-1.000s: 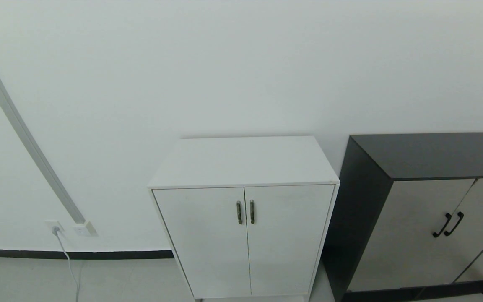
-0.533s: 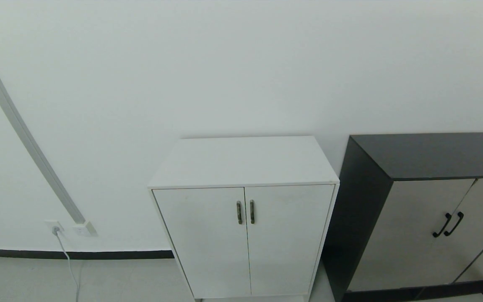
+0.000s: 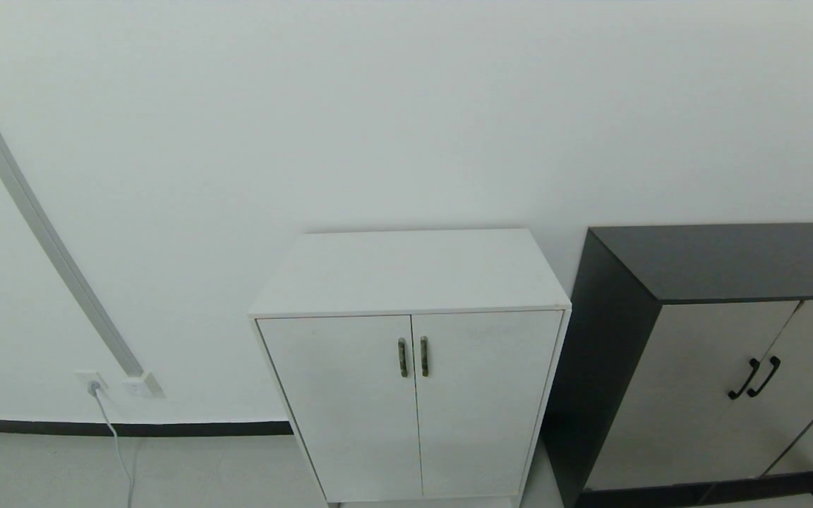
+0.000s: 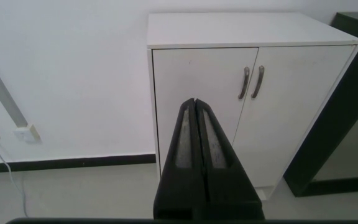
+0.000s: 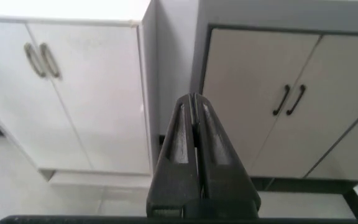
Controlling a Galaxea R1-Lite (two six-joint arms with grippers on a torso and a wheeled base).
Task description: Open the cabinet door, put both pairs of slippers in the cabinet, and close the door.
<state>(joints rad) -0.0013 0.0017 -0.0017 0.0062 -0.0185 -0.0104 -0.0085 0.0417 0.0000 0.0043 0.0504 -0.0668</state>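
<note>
The white cabinet stands against the wall at 6 o'clock in the head view. Its left door and right door are both shut. The two handles are upright bars, side by side at the seam where the doors meet, in the upper half of the front.

At the white cabinet's 3 o'clock, just beside it, stands a dark cabinet with grey doors, also shut, and a pair of black handles. At the white cabinet's 9 o'clock, low on the wall, an outlet holds a plug, and its cord hangs to the floor. From a plate just beside the outlet, a grey conduit runs up the wall toward 11 o'clock. A black skirting lines the foot of the wall.

The left tool is closed, its fingers pressed flat together. It is held apart from the white cabinet, its tips pointing at the left door. The right tool is likewise closed, fingers flat together. Its tips face the narrow gap between the white cabinet and the dark cabinet, and touch neither.
</note>
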